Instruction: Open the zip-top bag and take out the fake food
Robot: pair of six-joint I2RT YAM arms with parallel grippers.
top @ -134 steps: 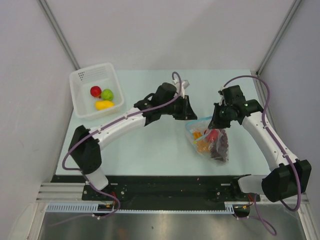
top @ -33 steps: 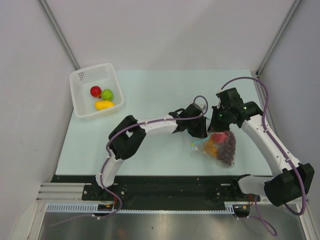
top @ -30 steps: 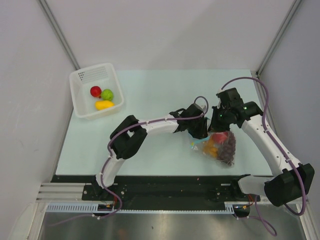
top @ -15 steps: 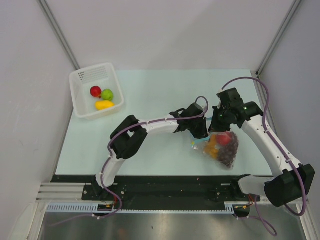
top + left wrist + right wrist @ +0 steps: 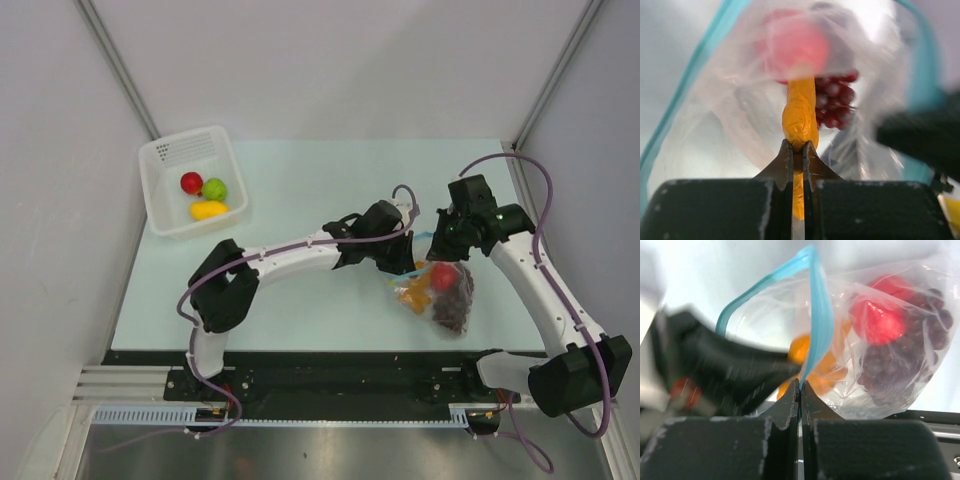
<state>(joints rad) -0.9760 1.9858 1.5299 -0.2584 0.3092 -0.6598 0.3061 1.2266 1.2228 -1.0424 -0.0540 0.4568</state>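
Note:
The zip-top bag lies at the right of the table, its mouth lifted toward the left. My right gripper is shut on its teal zip strip and holds the mouth open. My left gripper is inside the mouth, shut on the orange piece, which sticks out beyond the fingertips. A red round fruit and the dark purple grape bunch lie deeper in the bag. In the right wrist view, the red fruit, the grapes and the orange piece show through the plastic.
The white perforated basket stands at the far left of the table. It holds a red fruit, a green fruit and a yellow piece. The left arm stretches across the middle of the table. Grey walls close both sides.
My left gripper has moved from beside the bag into its mouth and closed on the orange piece. Its elbow has swung right. The right gripper has shifted slightly right with the strip.

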